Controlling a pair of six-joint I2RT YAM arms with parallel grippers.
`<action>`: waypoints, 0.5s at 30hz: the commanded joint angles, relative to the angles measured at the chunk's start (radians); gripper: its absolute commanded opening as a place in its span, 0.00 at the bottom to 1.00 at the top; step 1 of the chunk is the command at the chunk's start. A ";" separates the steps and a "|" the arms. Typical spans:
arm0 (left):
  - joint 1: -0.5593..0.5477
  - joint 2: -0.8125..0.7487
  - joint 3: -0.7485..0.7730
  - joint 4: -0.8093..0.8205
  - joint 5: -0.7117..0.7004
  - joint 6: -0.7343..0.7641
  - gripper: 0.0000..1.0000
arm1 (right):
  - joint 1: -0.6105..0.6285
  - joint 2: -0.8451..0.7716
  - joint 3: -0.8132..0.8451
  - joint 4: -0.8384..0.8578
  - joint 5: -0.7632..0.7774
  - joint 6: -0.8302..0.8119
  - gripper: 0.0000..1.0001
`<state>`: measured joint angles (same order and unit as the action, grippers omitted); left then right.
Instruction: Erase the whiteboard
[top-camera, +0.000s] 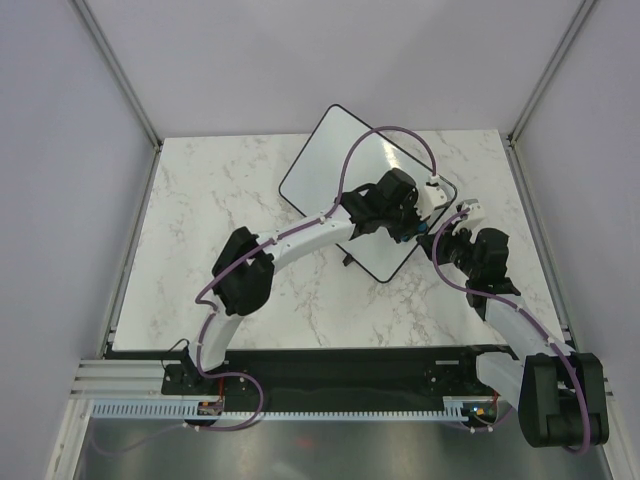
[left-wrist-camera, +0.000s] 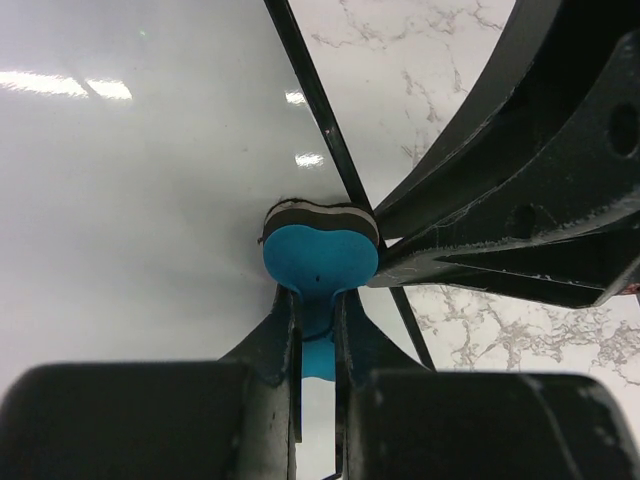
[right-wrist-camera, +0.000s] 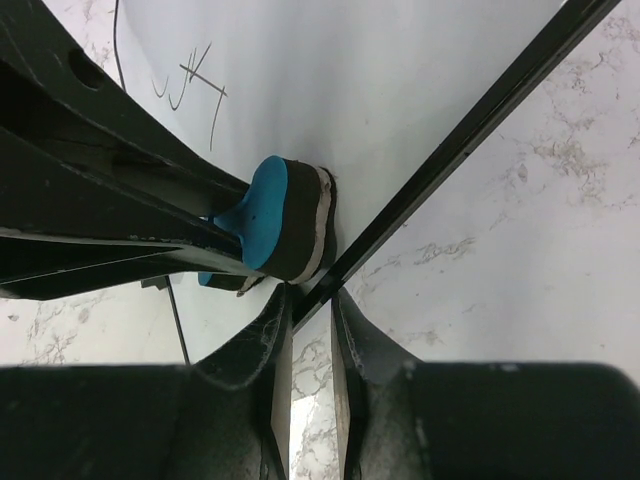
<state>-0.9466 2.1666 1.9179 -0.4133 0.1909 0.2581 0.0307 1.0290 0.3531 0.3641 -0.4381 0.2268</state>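
Note:
The whiteboard lies tilted on the marble table, white with a thin black frame. My left gripper is shut on the blue bone-shaped eraser and presses its felt side on the board by the right edge. In the left wrist view the left gripper pinches the eraser's narrow waist. My right gripper is closed across the board's black frame right beside the eraser. Dark marker scribbles show on the board past the eraser.
The marble tabletop surrounds the board. A small black foot sticks out at the board's near edge. Grey walls and metal posts enclose the table. The two grippers sit very close together at the board's right edge.

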 joint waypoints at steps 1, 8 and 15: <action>0.043 0.062 0.013 -0.019 -0.067 -0.013 0.02 | 0.017 -0.017 0.009 0.045 -0.047 -0.050 0.00; 0.190 0.035 -0.095 0.057 -0.186 -0.014 0.02 | 0.017 -0.021 0.007 0.047 -0.047 -0.047 0.00; 0.302 -0.028 -0.244 0.160 -0.226 0.020 0.02 | 0.017 -0.017 0.010 0.052 -0.047 -0.047 0.00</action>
<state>-0.7151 2.0933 1.7489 -0.2932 0.1265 0.2485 0.0319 1.0290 0.3523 0.3691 -0.4259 0.2199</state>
